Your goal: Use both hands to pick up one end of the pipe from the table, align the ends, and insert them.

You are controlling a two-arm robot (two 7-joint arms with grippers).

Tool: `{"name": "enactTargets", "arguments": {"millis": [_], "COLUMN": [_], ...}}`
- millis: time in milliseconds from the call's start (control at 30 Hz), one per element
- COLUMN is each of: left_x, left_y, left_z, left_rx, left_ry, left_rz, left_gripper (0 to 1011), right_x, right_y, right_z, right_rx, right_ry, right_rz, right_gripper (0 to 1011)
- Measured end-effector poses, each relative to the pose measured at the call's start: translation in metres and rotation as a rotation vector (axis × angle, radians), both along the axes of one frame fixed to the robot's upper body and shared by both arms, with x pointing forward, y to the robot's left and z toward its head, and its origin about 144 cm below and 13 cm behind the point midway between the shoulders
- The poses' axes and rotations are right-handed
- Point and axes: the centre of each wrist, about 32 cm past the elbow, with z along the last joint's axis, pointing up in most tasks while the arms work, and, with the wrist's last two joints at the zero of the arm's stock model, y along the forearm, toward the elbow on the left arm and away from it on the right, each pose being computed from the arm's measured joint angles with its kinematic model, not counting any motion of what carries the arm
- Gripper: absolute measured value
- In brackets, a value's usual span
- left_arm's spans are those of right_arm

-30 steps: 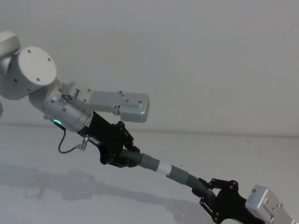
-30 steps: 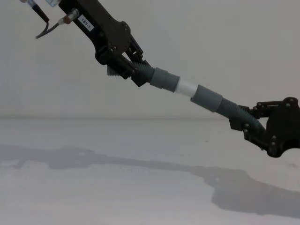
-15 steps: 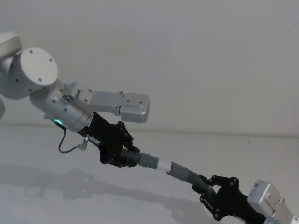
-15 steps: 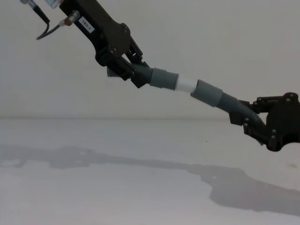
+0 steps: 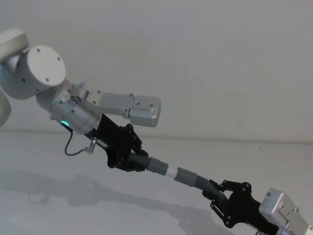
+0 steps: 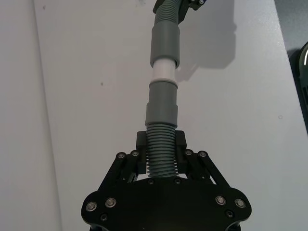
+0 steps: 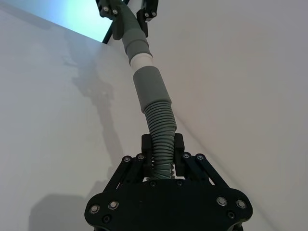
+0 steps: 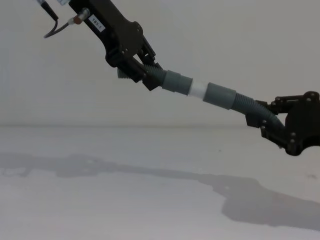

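Left gripper (image 8: 142, 70) and right gripper (image 8: 265, 122) each clamp a ribbed pipe section – cuffs aligned, white tip (image 8: 198, 90) partly seated in the socket cuff (image 8: 220, 95).

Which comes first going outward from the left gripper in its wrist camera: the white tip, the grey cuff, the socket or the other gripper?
1. Grey cuff, just past the left gripper.
2. White tip, mid-line.
3. Socket, beyond the tip.
4. Right gripper, far end.

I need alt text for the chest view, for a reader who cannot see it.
Two black pincers hold two grey pipe pieces end to end above the table: the left pincer grips the piece with the white tip, which enters the socket cuff of the right pincer's piece.
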Motion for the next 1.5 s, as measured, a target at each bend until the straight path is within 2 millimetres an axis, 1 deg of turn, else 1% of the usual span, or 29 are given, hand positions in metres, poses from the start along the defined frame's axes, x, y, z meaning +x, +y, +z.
{"name": "enactTargets", "arguments": {"millis": [633,967,1500], "left_x": [0.002,0.0,-0.002], "left_y": [-0.018,-0.024,-0.028], "left_z": [0.01,0.007,0.002], "left_rx": [0.018,0.004,-0.015], "left_ry": [-0.031,-0.026,-0.01], "left_rz": [-0.041,-0.054,-0.061], "left_gripper": [301,301,301], "right_x": [-0.003,-0.005,-0.006], "right_y": [0.002,0.003,0.004], "right_z": [0.009,0.013,0.015], "right_rx": [-0.037,-0.04,-0.039], "right_ry": [-0.046,-0.036,-0.028], "right_rz": [-0.001,-0.009,-0.015], "right_gripper": [225,225,225]}}
